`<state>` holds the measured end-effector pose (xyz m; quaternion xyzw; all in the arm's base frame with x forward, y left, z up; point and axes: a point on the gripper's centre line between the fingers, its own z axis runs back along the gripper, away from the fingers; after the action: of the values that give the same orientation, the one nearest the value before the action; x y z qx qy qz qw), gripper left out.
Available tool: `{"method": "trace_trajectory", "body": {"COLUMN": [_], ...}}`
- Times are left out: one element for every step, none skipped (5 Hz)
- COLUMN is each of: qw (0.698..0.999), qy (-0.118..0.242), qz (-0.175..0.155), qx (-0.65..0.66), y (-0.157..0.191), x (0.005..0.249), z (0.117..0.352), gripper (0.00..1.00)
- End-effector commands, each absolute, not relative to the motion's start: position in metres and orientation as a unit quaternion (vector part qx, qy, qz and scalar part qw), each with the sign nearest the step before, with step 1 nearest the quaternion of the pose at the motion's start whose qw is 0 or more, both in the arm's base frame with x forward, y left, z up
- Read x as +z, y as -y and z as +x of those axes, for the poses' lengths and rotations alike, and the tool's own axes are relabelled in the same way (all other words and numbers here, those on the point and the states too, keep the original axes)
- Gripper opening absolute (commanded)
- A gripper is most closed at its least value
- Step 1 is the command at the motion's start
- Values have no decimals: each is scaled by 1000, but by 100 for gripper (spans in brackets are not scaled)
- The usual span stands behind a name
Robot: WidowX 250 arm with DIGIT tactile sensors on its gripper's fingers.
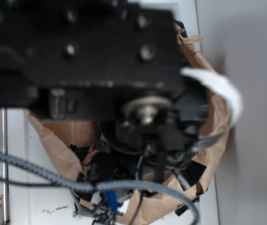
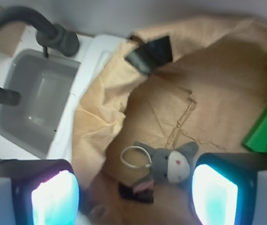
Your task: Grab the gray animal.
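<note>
- Gray animal (image 2: 172,164) seen lying in brown paper bag (image 2: 100,117), just beside right finger.
- Hand (image 2: 134,194) held wide open, nothing gripped.
- Green block (image 2: 263,127) seen at bag's right.

Brown paper (image 2: 138,108) fills most of the wrist view, crumpled and creased, its edges curled up like the walls of a shallow nest. A strip of black tape (image 2: 150,54) sits on the upper fold. Over at the right edge, a green block (image 2: 264,127) lies on the paper, partly cut off by the frame. To the left, a gray sink (image 2: 35,101) is set in a white counter (image 2: 93,51), and a dark curved faucet (image 2: 54,35) arches above the basin. From the exterior view, the same paper (image 1: 58,150) peeks out on the white counter (image 1: 40,201), with a metal rail (image 1: 0,154) running down the left side.
</note>
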<state>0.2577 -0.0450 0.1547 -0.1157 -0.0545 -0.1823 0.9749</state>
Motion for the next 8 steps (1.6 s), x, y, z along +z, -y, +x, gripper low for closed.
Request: {"method": "trace_trajectory", "body": {"qw": [978, 983, 987, 988, 990, 987, 980, 973], "qy": [94, 82, 78, 70, 74, 54, 29, 9], "qz": [-47, -53, -79, -94, -51, -3, 2, -47], "qx": [-178, -154, -119, -98, -106, -152, -196, -224], "y": [29, 19, 15, 9, 14, 12, 8, 15], "x": [125, 127, 141, 149, 132, 100, 81, 91], "z": [265, 275, 290, 301, 300, 280, 261, 249], "gripper": [100, 100, 100, 100, 100, 100, 100, 100]}}
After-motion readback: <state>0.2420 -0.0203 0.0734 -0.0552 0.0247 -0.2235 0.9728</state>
